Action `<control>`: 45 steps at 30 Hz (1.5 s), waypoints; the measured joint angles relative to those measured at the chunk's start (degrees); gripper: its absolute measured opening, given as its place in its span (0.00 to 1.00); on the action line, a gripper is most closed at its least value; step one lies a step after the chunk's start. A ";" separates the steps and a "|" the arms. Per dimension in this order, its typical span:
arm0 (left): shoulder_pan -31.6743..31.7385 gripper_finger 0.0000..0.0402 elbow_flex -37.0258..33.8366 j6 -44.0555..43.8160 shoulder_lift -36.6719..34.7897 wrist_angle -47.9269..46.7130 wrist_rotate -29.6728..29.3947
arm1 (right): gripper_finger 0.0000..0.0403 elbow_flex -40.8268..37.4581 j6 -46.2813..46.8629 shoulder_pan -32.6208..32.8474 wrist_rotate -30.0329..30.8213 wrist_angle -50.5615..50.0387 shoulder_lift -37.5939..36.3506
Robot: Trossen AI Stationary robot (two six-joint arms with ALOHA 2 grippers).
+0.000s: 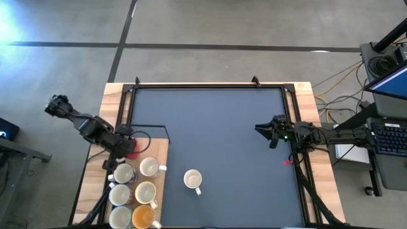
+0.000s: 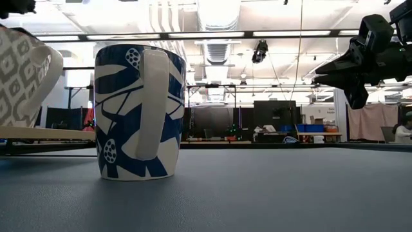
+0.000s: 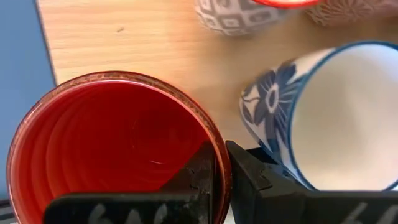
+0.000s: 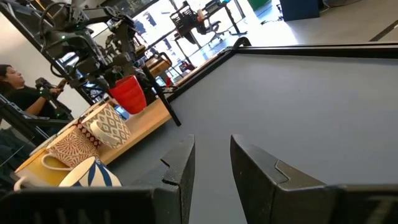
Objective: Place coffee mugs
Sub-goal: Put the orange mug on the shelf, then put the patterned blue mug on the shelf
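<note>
A red mug stands upright at the far end of a wooden board. My left gripper is shut on it. Several more mugs stand close together on the board, among them an orange one and a blue-flowered one right beside the red mug. A blue-and-white mug stands on its base on the dark mat. My right gripper hangs open above the mat's right side, touching nothing. My left gripper holds the red mug by its rim, on the side next to the blue-flowered mug. One finger is inside the mug and the other is outside, coming from above. The mug is upright; whether its base is off the board I cannot tell.
The dark mat has open room across its middle and far part. A black frame runs around it. Cables and a desk with a keyboard lie beyond the right edge. A person sits in the room behind the left arm.
</note>
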 joint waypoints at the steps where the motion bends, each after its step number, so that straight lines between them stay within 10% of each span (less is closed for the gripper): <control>1: -1.19 0.02 -0.23 -1.02 0.04 0.28 -0.02 | 0.23 -0.01 -0.02 0.02 0.01 0.00 0.00; 45: -9.68 0.22 1.06 -20.34 0.76 3.09 -4.86 | 0.23 -0.01 -0.01 0.02 0.00 0.00 0.00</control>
